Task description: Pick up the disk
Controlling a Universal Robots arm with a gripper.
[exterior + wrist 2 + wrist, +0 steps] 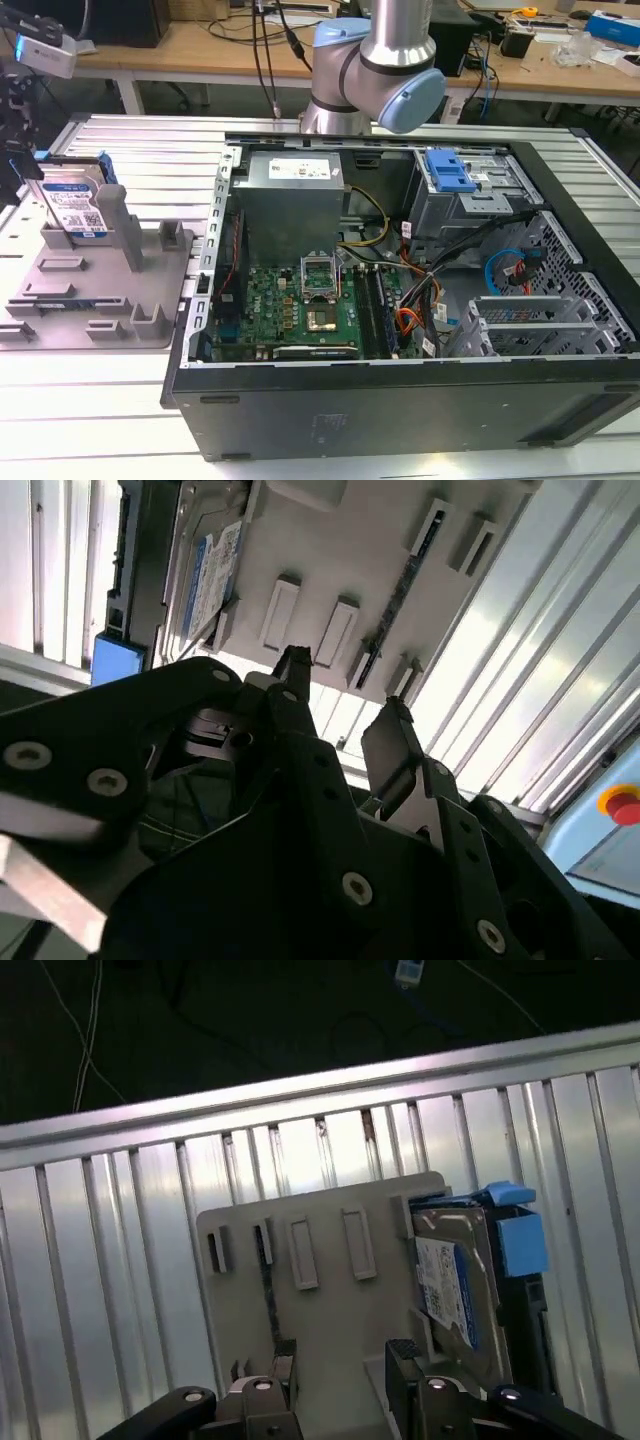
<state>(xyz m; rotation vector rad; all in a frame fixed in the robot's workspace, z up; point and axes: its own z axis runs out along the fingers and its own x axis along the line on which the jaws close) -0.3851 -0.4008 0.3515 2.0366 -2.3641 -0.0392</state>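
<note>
The disk is a silver hard drive with a white-and-blue label and blue side rails. It stands upright on edge in a slot of the grey fixture at the exterior view's left. My gripper hangs above and just beside the disk's top, at the frame's left edge. In both wrist views its black fingers stand apart with nothing between them, so my gripper is open over the fixture plate. The disk lies off to one side of the gap, untouched. In the second wrist view the disk sits beyond one fingertip.
An open black computer case fills the middle and the exterior view's right, with a motherboard, a power supply and a blue drive-bay bracket. Everything rests on a ribbed metal table. A red button is nearby.
</note>
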